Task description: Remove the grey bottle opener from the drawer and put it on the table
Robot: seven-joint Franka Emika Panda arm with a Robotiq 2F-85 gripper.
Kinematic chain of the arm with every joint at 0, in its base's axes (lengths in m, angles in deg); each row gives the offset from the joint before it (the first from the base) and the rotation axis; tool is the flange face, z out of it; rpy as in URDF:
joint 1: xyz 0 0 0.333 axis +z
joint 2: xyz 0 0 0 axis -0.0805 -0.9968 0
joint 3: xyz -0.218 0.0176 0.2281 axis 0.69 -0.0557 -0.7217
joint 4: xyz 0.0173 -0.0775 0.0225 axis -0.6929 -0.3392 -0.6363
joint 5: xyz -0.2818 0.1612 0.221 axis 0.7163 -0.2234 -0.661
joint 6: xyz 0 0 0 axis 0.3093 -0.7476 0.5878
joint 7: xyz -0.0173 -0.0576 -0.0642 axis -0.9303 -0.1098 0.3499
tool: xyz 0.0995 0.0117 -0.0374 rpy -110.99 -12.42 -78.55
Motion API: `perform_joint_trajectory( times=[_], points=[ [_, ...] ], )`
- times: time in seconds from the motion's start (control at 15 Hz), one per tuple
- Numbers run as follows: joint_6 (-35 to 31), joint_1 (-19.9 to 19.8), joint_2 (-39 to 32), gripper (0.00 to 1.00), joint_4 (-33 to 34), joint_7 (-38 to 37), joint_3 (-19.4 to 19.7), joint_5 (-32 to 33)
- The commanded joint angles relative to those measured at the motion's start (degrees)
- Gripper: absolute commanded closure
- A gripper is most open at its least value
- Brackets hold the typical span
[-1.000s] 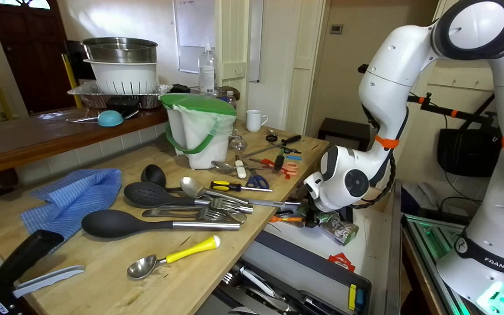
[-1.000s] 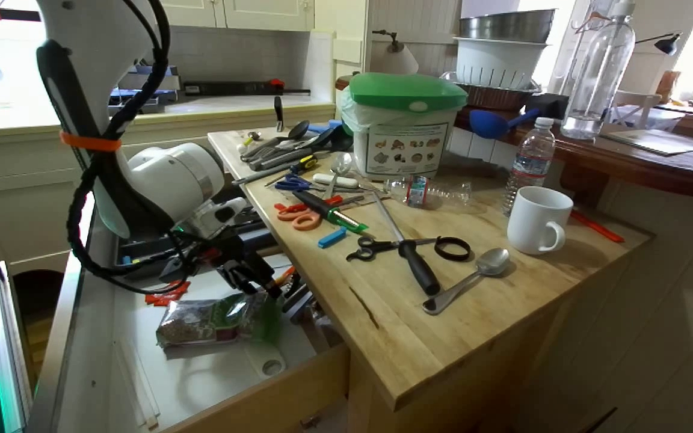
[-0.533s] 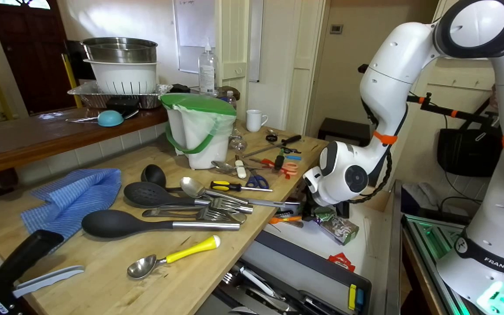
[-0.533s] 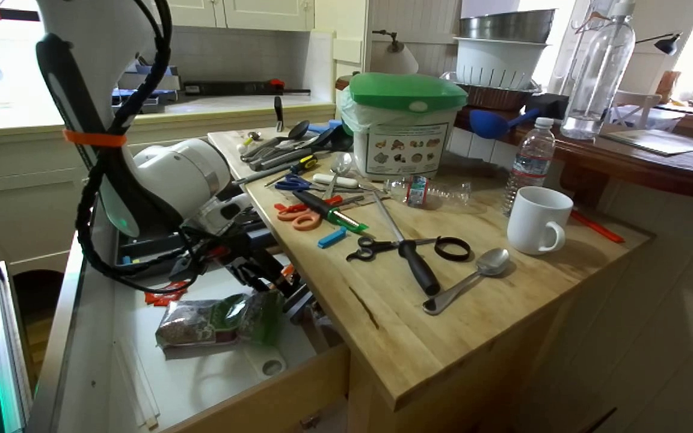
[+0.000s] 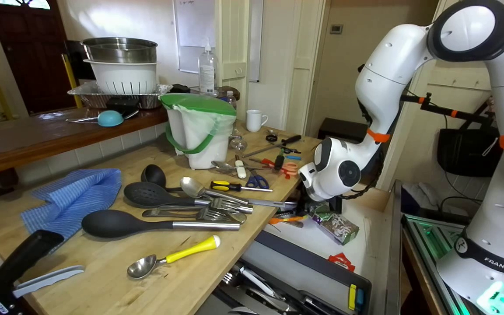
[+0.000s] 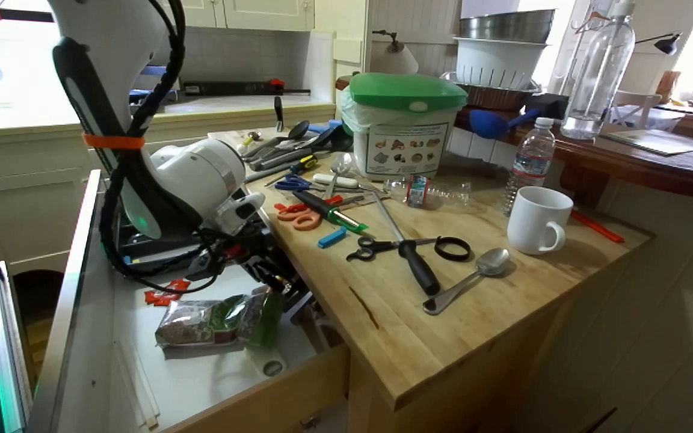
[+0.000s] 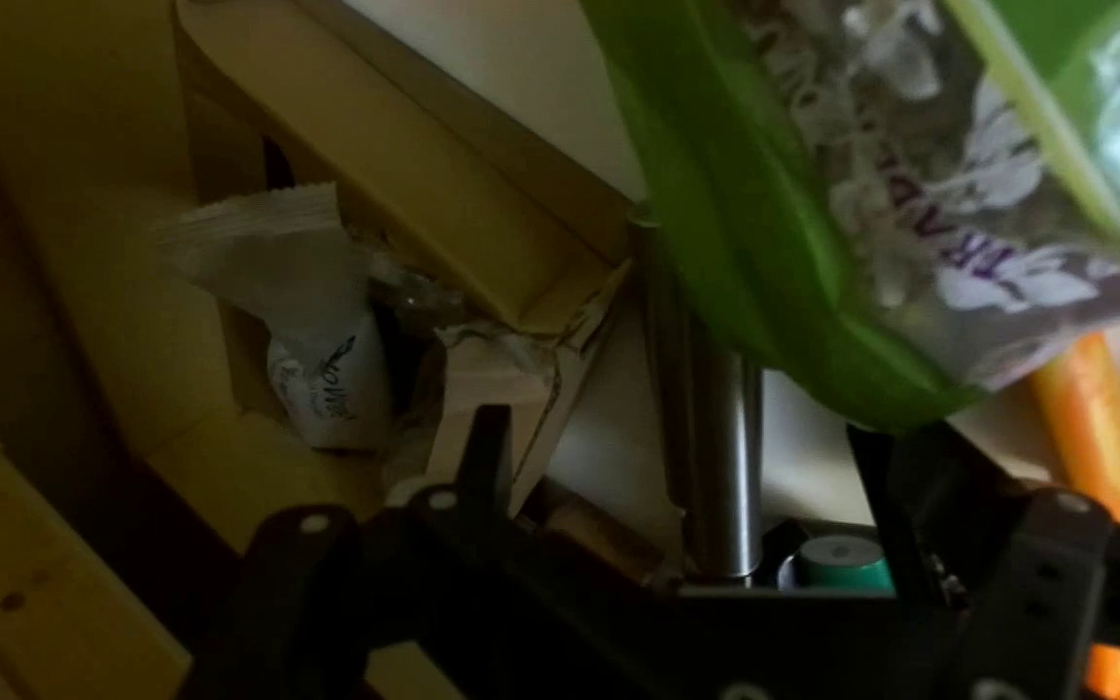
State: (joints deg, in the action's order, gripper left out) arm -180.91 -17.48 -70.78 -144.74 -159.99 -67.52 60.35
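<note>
Cloth (image 5: 77, 194), nine o'clock in an exterior view: blue, pale stripes
Mug (image 6: 533, 219), three o'clock in an exterior view: white
Bag (image 7: 881, 194), two o'clock in the wrist view: green, white leaves, purple letters
Gripper (image 7: 674, 426): black
Drawer (image 6: 298, 391): tan, white
Table (image 6: 431, 343): light brown

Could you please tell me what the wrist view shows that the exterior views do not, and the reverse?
In the wrist view only: the green cap and readable purple letters on the bag.
In both exterior views only: the mug, the bucket and the blue scissors.
In all: the bag, the gripper and, partly, the drawer.
</note>
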Motion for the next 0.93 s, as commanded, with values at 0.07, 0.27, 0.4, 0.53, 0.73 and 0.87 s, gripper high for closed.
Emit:
perform_joint_trajectory(
  times=[0.07, 0.27, 0.4, 0.53, 0.73, 0.87],
  points=[
    [-5.2, -2.5, -5.2, 0.08, 5.4, -2.3, -1.0, 3.3],
    [-6.2, -3.7, -6.5, 0.14, 6.6, -2.6, -1.5, 3.6],
    [-6.0, -4.2, -6.2, 0.35, 6.0, -3.4, -1.8, 3.5],
    [-5.5, -4.7, -5.8, 0.54, 5.5, -4.2, -2.2, 3.4],
    [-6.0, -6.8, -5.3, 0.77, 4.8, -8.0, -2.9, 4.9],
    [-6.1, -7.2, -5.2, 0.93, 4.4, -8.3, -2.9, 4.3]
  ],
)
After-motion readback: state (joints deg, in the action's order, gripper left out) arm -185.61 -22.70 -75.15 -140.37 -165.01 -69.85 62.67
